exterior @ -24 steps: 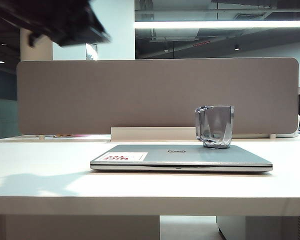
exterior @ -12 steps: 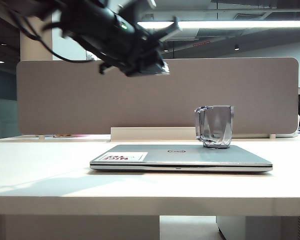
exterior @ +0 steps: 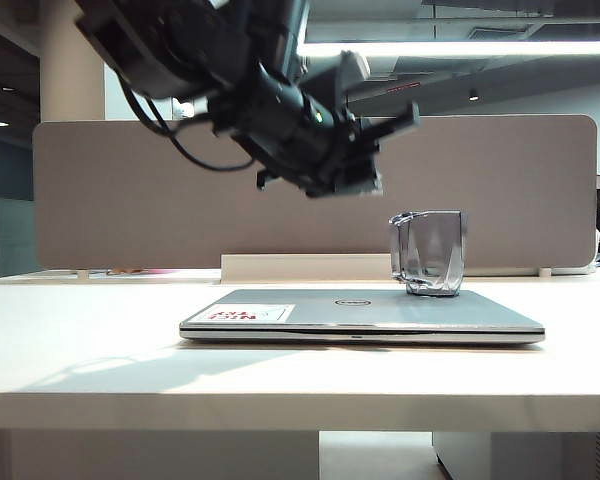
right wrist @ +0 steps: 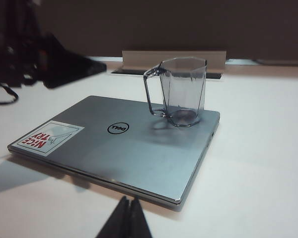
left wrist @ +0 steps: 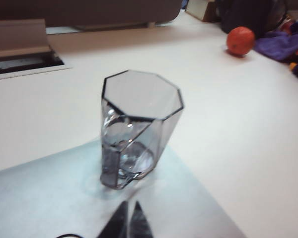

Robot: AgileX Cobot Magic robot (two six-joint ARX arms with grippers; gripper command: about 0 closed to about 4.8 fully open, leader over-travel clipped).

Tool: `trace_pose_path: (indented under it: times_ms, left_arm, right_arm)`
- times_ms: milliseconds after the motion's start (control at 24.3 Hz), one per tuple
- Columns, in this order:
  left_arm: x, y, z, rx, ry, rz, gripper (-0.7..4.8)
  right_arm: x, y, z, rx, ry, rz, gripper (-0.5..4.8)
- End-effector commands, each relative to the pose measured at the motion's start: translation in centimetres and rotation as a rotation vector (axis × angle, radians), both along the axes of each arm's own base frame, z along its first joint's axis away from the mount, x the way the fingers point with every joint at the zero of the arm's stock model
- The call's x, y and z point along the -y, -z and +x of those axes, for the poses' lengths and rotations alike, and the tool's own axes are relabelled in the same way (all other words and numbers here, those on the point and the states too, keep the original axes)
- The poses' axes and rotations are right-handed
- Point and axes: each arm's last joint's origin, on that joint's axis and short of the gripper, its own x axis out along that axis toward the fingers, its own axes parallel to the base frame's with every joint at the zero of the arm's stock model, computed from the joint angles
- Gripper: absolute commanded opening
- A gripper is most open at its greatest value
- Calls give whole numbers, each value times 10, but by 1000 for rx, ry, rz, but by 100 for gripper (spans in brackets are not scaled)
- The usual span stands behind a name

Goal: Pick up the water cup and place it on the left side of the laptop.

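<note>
The water cup (exterior: 428, 252), a clear grey-tinted faceted mug with a loop handle, stands upright on the right rear part of the closed silver laptop (exterior: 360, 312). My left gripper (exterior: 365, 185) hangs in the air up and to the left of the cup, apart from it. In the left wrist view the cup (left wrist: 139, 124) stands just beyond the gripper (left wrist: 130, 206), whose fingertips are parted by a narrow slit with nothing between them. My right gripper (right wrist: 129, 201) is shut and empty, low in front of the laptop (right wrist: 124, 144); the cup (right wrist: 181, 91) is far from it.
A grey partition (exterior: 310, 190) closes off the back of the white desk, with a cable tray (exterior: 300, 268) at its foot. An orange ball (left wrist: 240, 40) and purple cloth (left wrist: 280, 42) lie off to one side on the desk.
The left arm has swung down and to the right from the top left corner toward the cup. Cup and laptop have not moved.
</note>
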Motion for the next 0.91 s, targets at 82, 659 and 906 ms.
trace_pose_path:
  times_ms: [82,659,906]
  left_arm:
    - [15,11,5,13,-76,29,183]
    - [59,36,33,47,-180,88,184]
    - [65,36,41,57,-215,88,184]
  right_arm:
    - [0,-3,0,40,0,1,-5]
    - [0,-3,0,45,18,1,-5]
    - [0,-3,0,44,16,1,-5]
